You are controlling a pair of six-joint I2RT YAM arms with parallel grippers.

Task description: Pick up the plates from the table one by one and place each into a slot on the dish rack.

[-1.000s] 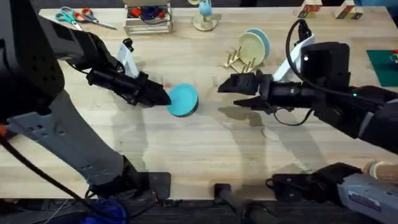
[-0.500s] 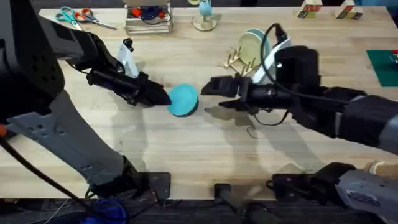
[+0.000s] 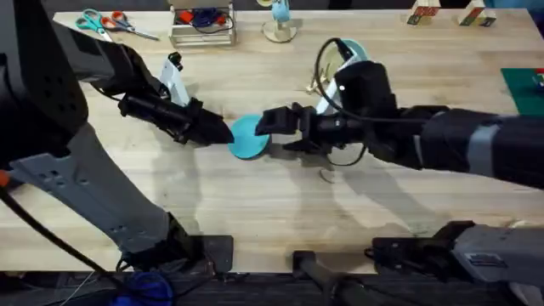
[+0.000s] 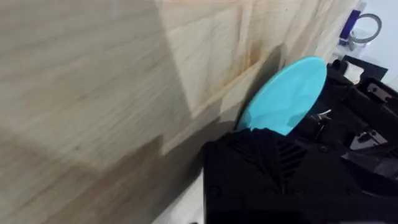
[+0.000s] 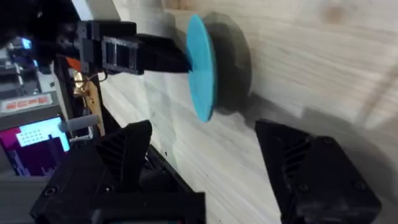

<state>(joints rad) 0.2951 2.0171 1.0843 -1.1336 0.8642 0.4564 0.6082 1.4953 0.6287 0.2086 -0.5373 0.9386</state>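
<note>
A turquoise plate (image 3: 248, 139) is held on edge just over the table (image 3: 280, 204), with my left gripper (image 3: 219, 133) shut on its left rim. In the right wrist view the plate (image 5: 201, 68) shows edge-on, with the left gripper (image 5: 166, 57) clamped on its far side. In the left wrist view the plate (image 4: 285, 99) rises above a black finger (image 4: 267, 168). My right gripper (image 3: 265, 127) is open at the plate's right rim, its fingers (image 5: 127, 155) spread wide. The dish rack (image 3: 318, 83) stands behind the right arm, holding a cream and a light-blue plate (image 3: 354, 49), both mostly hidden.
Along the far edge lie scissors (image 3: 106, 21), a wooden tray of blue cable (image 3: 202, 24) and a wooden stand with a blue top (image 3: 279, 25). Coloured blocks (image 3: 425, 13) sit at the far right, and a green mat (image 3: 523, 85) at the right edge.
My right arm has swung left, from beside the rack to the plate's right rim. The left gripper and the plate have stayed in place.
</note>
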